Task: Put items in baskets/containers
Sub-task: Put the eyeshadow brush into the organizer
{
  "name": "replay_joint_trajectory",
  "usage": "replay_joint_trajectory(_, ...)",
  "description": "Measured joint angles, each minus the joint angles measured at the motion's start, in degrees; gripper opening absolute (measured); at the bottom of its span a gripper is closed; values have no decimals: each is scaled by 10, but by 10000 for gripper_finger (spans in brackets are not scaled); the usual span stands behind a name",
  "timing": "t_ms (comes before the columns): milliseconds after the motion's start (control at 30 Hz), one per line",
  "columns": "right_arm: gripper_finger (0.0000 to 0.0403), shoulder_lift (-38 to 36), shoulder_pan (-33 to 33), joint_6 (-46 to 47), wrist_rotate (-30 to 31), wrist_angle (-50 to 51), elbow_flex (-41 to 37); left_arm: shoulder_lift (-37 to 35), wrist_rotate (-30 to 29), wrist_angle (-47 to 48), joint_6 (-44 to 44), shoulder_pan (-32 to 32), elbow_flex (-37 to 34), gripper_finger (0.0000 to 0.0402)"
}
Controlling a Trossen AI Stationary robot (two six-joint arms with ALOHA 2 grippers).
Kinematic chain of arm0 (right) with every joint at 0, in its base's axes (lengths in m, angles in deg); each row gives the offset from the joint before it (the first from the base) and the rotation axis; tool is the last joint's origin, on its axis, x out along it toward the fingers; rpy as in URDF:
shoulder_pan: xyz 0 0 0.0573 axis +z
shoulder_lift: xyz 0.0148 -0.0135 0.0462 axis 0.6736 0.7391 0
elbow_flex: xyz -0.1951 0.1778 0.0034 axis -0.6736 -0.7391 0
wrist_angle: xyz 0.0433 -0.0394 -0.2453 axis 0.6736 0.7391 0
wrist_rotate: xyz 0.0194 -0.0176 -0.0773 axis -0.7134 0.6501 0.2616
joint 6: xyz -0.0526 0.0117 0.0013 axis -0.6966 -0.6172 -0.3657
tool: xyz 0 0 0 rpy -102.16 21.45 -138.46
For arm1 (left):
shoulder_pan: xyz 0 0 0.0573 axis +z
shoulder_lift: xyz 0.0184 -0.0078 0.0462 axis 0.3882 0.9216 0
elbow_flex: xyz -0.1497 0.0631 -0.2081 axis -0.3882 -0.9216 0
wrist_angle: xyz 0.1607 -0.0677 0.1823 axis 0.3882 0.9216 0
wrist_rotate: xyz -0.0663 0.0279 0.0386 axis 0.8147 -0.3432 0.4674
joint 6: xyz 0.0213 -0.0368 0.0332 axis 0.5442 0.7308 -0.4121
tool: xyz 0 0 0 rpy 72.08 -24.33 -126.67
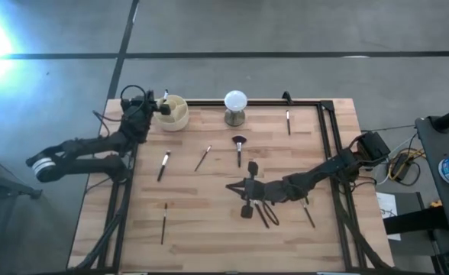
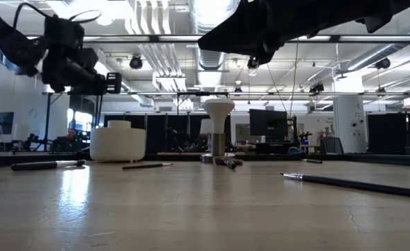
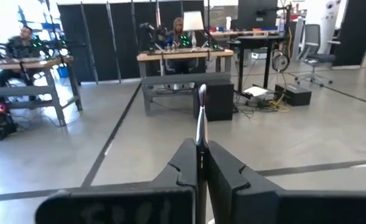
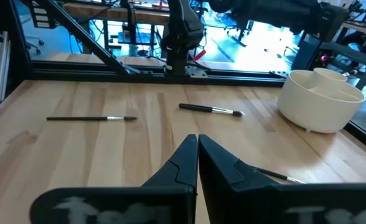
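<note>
Hovering just beside the cream cup (image 1: 174, 112), at eleven o'clock on the tabletop (image 1: 209, 221), the left hand (image 1: 162, 108) was seen pinching one thin brush (image 3: 201, 115), its shaft clamped upright between the fingers. That posture was judged to suit a drop into one of the cup's divided sections, tip uppermost.

Near the centre, toward five o'clock, the right hand (image 1: 234, 186) was held well above the table with its fingers (image 4: 183, 163) pressed together and nothing visibly caught between them; whether a brush had been missed could not be told. A small cluster of brushes (image 1: 264, 214) lay just under that arm, which was judged to be its target.

Scattered elsewhere were a fan-headed brush (image 1: 239, 147) at the middle, a slim one (image 1: 202, 158) beside it, a darker one (image 1: 163, 165) toward nine o'clock, another (image 1: 164, 221) at seven o'clock, and one (image 1: 288, 121) near one o'clock. A white ball on a metal stand (image 1: 235, 107) stood at twelve o'clock, close to the cup, and was judged to be out of the left hand's way. People were seated at benches in the room beyond.
</note>
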State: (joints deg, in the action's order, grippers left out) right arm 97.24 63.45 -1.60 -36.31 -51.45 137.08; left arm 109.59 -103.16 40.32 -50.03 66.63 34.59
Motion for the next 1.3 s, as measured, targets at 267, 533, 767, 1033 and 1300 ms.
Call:
replay_joint_trajectory(267,8,0,0,0,0,0,0,48,12,-9,20,12,2,11)
replay_joint_trajectory(533,8,0,0,-2,0,0,0,92,45,-10,62,14,4,22)
replay_joint_trajectory(767,8,0,0,-2,0,-1,0,104,45,4,93,14,5,49)
replay_joint_trajectory(1033,8,0,0,-4,0,-1,0,67,53,156,98,13,51,60)
replay_joint_trajectory(1300,8,0,0,-11,0,0,0,-11,112,328,106,1,92,62)
